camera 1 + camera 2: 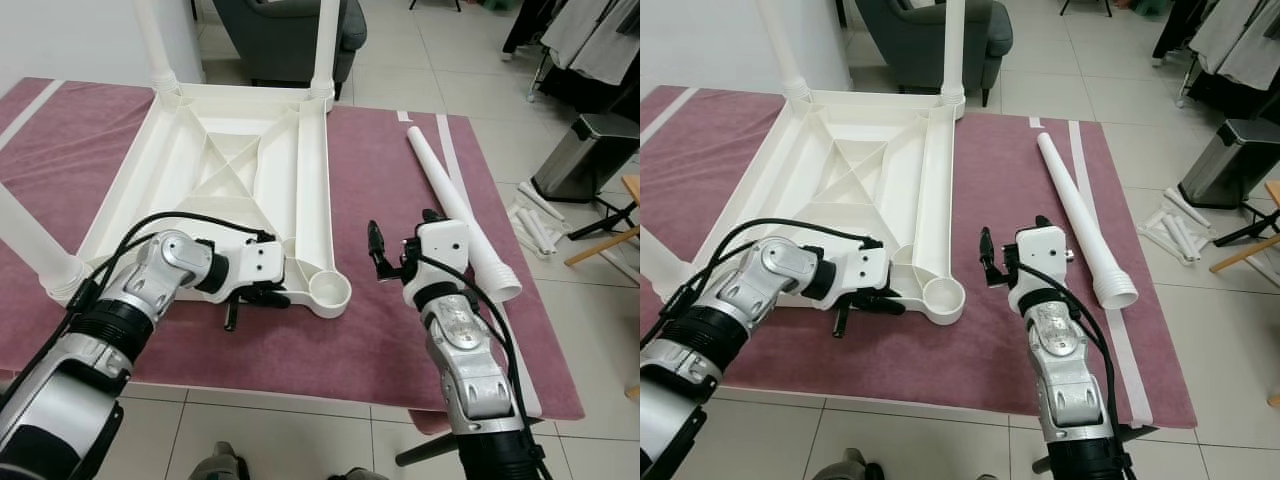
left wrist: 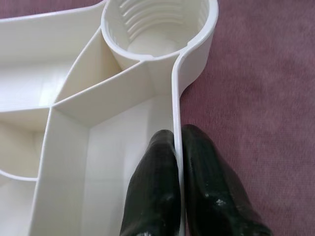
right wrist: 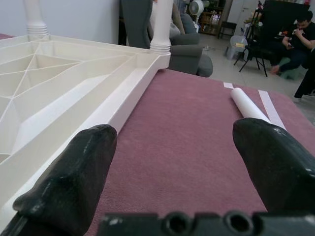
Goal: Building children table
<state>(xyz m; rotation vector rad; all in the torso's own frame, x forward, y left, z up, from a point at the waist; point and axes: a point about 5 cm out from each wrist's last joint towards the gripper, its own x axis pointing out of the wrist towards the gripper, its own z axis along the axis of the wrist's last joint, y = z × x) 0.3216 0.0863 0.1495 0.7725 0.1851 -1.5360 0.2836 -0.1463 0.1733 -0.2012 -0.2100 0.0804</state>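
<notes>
The white children's table top [image 1: 240,165] lies upside down on a maroon mat [image 1: 390,330]. Legs stand screwed in at its far left [image 1: 158,45], far right [image 1: 325,45] and near left [image 1: 35,245] corners. The near right corner socket [image 1: 328,292] is an open threaded cup [image 2: 155,29]. My left gripper [image 1: 262,296] is shut on the table's rim [image 2: 176,98] just left of that socket, one finger [image 2: 152,187] on each side of the wall. A loose white leg [image 1: 455,205] lies on the mat to the right. My right gripper [image 1: 400,242] hovers open between table and loose leg.
A grey armchair [image 1: 290,35] stands beyond the table. To the right on the tiled floor are a metal bin [image 1: 585,150], small white parts [image 1: 535,225] and a wooden stand [image 1: 610,240]. A person [image 3: 295,39] sits far off. The mat's front edge is close to me.
</notes>
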